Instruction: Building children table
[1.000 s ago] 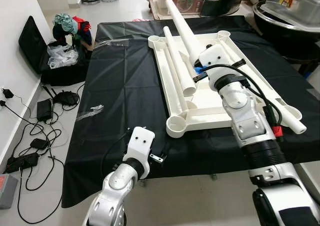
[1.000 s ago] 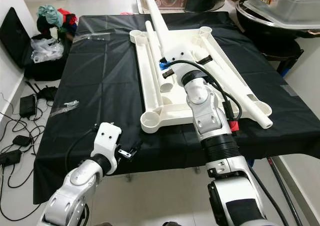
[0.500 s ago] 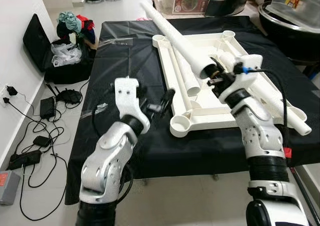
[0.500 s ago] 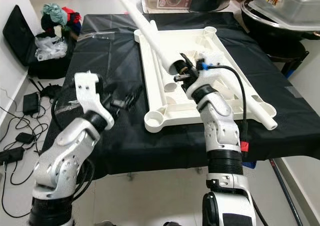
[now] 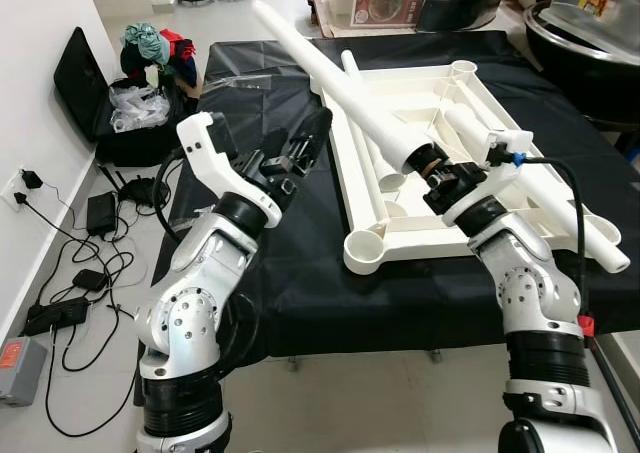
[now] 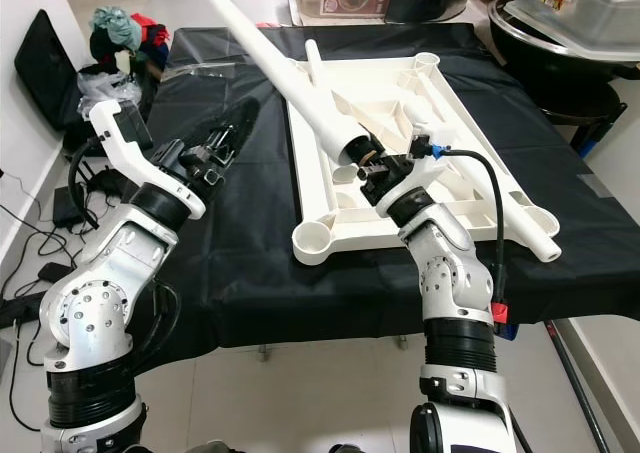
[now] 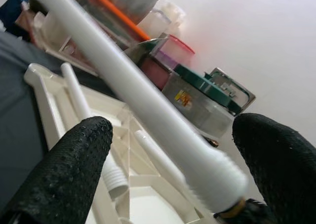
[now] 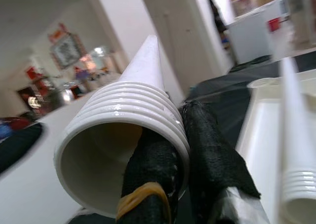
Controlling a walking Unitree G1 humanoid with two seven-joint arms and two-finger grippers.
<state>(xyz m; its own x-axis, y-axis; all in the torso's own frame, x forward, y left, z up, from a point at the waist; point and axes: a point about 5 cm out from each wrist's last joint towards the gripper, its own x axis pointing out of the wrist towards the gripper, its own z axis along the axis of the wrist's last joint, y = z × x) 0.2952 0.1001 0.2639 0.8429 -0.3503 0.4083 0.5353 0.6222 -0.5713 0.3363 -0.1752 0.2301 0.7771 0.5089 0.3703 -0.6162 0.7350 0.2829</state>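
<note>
Scene: A humanoid robot stands at a table draped in black cloth (image 5: 250,273), where an upturned white tabletop (image 5: 440,163) lies with spare legs (image 5: 360,123) resting in it.
Right gripper (image 5: 432,166): pinches the threaded rim of a long white table leg (image 5: 330,73), one finger inside the hollow end and one outside, as the right wrist view shows.
Table leg: tilted up off the tabletop, its narrow tip pointing away and to the robot's left, its thick end held over the tabletop's near half.
Left gripper (image 5: 295,153): raised over the cloth just beside the leg, fingers (image 7: 64,169) spread wide with the leg beyond their tips, not touching.
What changed: a second ago the leg pointed more directly away and the left arm hung at the table's near edge; since then the leg has swung left and the left arm has climbed alongside it.
What it means: likely a two-handed hold is coming, to steer the leg toward a corner socket (image 5: 365,245).
</note>
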